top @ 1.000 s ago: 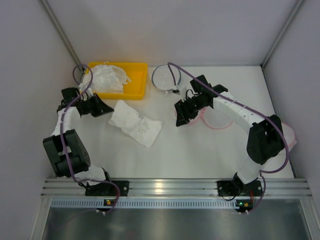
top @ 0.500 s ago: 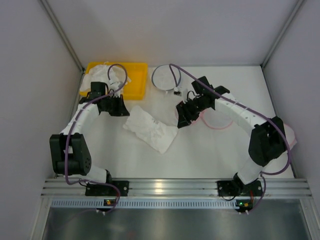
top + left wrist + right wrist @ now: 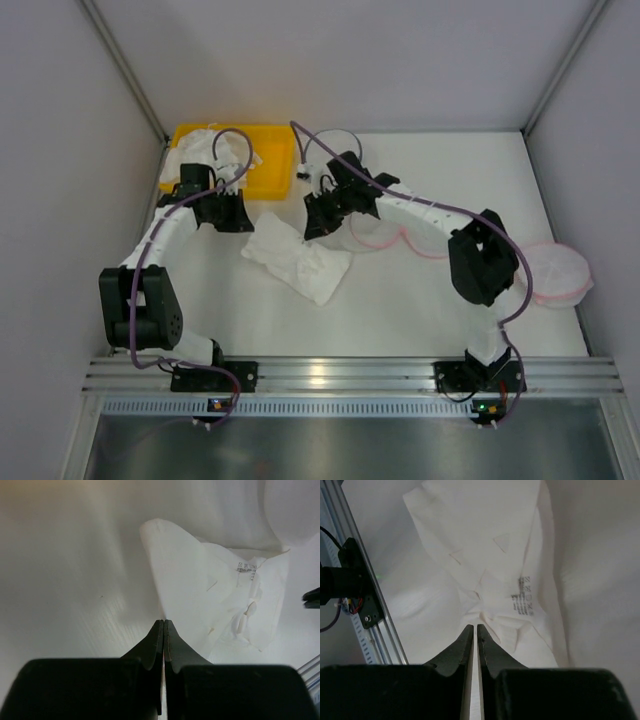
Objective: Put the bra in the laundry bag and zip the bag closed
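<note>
The bra (image 3: 298,258) is pinched in the clenched left gripper; the right gripper is nearly shut and empty beside it. Lifting toward the bag (image 3: 400,240) seems called for next.

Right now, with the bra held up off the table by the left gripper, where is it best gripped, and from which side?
Probably the creased middle of the bra, beside its printed label, coming straight down from above. It is held up off the table by the left gripper, and the raised folds there give jaws something to pinch.
</note>
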